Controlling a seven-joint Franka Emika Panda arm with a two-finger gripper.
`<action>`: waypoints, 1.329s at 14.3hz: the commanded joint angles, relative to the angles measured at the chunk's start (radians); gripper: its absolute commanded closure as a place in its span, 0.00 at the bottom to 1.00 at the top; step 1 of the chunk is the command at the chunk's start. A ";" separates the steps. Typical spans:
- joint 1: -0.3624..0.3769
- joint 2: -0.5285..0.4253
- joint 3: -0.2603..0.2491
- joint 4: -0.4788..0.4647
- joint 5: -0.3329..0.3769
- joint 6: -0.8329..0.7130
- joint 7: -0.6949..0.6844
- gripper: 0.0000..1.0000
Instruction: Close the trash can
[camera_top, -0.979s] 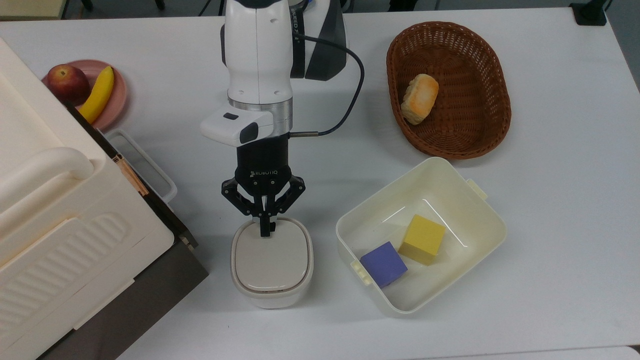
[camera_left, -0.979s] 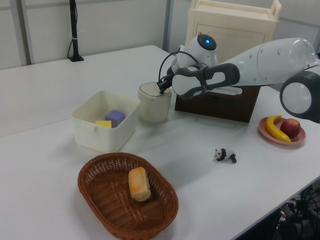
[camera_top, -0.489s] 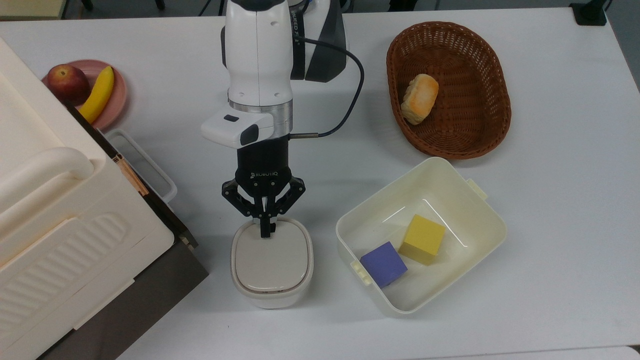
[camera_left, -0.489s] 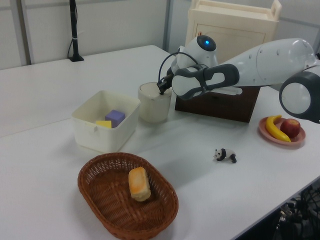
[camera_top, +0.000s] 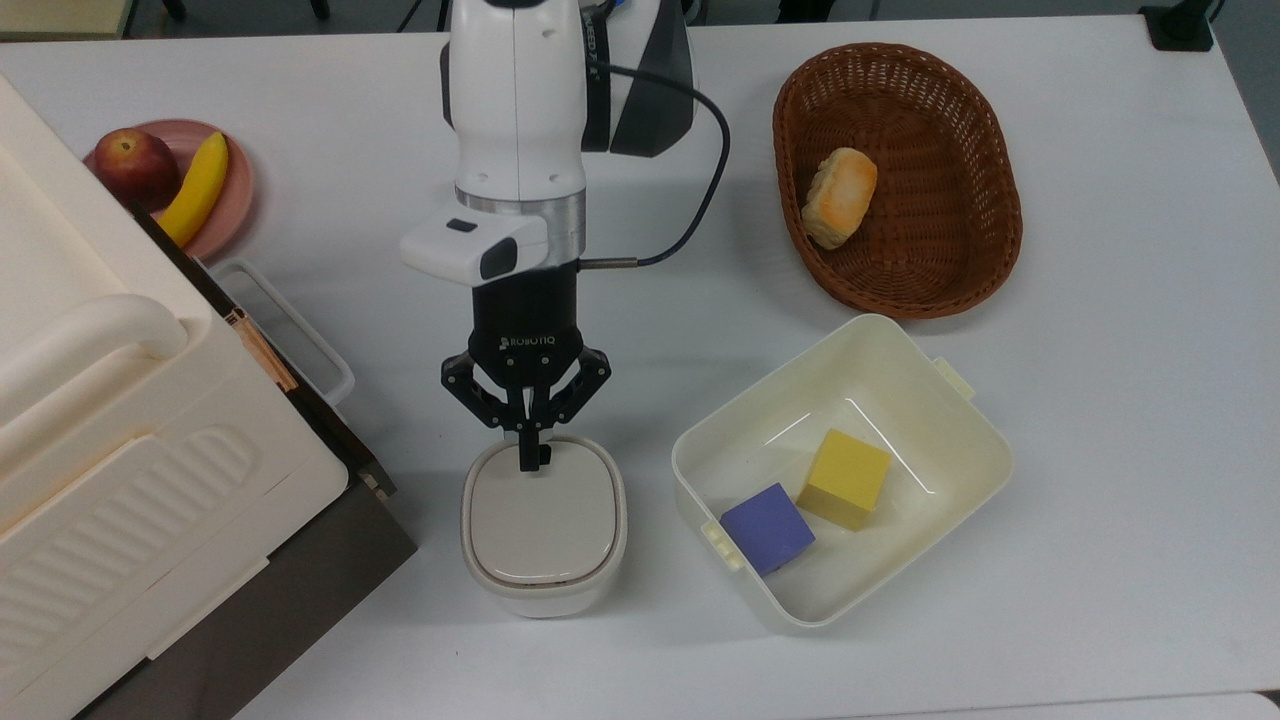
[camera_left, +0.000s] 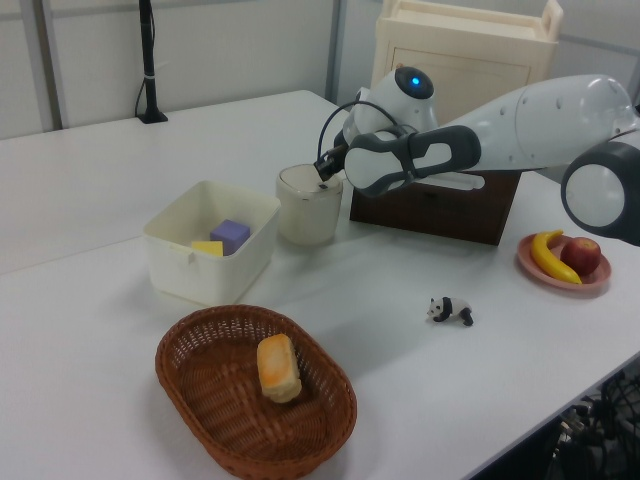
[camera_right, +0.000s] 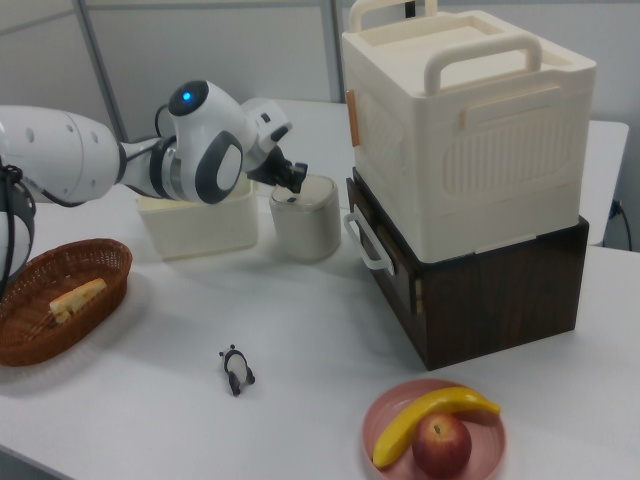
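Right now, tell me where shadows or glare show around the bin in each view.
Top view: the bin throws a soft shadow on the table and the tub floor shows glare streaks. Left view: even light, a faint shadow beside the bin. Right view: the claw is dark against the lid.

One overhead view; two oblique views face across the table (camera_top: 1100, 400).

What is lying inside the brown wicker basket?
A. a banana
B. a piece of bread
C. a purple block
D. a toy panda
B: a golden piece of bread lies alone in the wicker basket, as the left view also shows.
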 joint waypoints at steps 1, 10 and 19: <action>0.007 -0.154 0.005 -0.052 0.006 -0.162 -0.005 0.88; 0.042 -0.366 0.019 0.003 0.001 -1.008 -0.011 0.00; -0.004 -0.496 -0.009 0.023 0.076 -1.247 0.175 0.00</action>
